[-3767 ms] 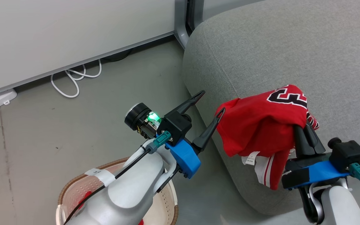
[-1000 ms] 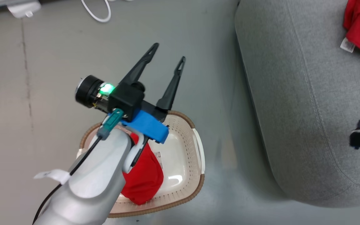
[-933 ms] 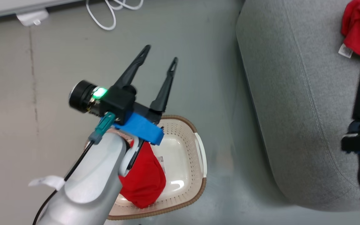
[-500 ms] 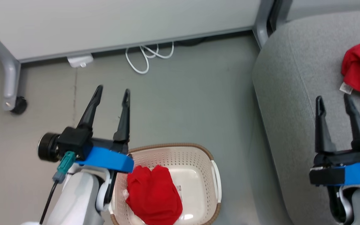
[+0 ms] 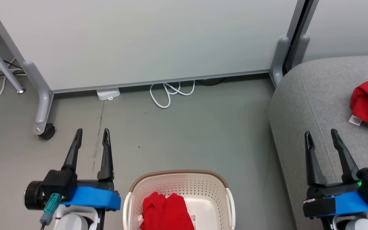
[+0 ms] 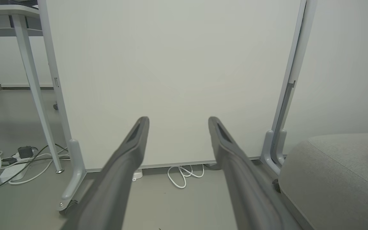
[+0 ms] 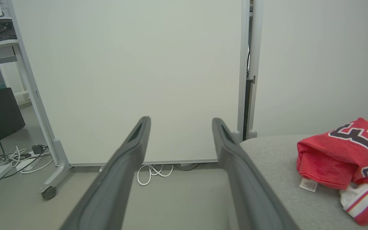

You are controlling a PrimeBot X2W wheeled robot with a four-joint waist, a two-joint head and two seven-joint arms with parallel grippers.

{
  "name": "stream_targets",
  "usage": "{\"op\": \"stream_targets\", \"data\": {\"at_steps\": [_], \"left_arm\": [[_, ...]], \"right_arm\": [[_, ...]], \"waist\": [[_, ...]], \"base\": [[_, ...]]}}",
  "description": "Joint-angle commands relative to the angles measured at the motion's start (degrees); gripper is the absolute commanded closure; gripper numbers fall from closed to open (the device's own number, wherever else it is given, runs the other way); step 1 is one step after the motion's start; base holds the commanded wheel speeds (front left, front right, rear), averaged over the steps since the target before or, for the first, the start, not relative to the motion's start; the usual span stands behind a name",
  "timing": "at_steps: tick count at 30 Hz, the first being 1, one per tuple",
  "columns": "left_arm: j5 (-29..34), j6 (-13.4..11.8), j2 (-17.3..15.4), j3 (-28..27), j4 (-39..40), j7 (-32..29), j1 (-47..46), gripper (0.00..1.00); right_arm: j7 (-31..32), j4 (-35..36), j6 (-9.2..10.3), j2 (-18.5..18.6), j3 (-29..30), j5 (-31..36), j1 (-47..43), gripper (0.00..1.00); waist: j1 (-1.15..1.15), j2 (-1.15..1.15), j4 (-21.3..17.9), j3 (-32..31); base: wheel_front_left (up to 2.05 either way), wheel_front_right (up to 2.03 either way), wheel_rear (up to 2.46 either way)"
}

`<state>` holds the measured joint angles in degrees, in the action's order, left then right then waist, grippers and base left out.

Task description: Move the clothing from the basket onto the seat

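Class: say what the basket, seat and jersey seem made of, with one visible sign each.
Basket: likely moulded plastic, glossy cream, perforated walls; its brown rim looks woven. Seat: matte grey woven upholstery, finely textured. Jersey: soft red fabric, probably synthetic knit; it crumples in folds.

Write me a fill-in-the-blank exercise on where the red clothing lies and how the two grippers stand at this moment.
1. A crumpled red garment lies inside the cream-white perforated plastic ____ with the brown woven-look rim.
2. The red jersey with the black-and-white number lies on the large light-grey fabric ____.
3. The dark-fingered left gripper and right gripper both hold nothing, their jaws standing ____.
Missing words: basket; seat; open.
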<state>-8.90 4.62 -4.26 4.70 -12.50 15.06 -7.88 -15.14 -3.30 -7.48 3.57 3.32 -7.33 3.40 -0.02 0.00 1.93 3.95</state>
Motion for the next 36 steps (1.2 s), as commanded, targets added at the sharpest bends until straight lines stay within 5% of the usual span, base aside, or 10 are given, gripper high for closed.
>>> {"op": "stream_targets", "data": {"at_steps": [1,36], "left_arm": [[0.6,0.4,0.1,-0.3,0.2,0.2,1.0,0.0],[3.1,2.9,1.4,-0.6,-2.7,0.2,2.9,0.0]], "right_arm": [[0.0,-0.3,-0.03,-0.3,0.3,-0.2,-1.1,0.0],[0.0,-4.3,-0.03,-0.7,-1.7,-2.7,-3.2,0.0]], "waist": [[0.02,0.0,0.4,-0.9],[0.02,0.0,0.5,-3.0]], "base": [[0.0,0.0,0.0],[0.0,0.0,0.0]]}}
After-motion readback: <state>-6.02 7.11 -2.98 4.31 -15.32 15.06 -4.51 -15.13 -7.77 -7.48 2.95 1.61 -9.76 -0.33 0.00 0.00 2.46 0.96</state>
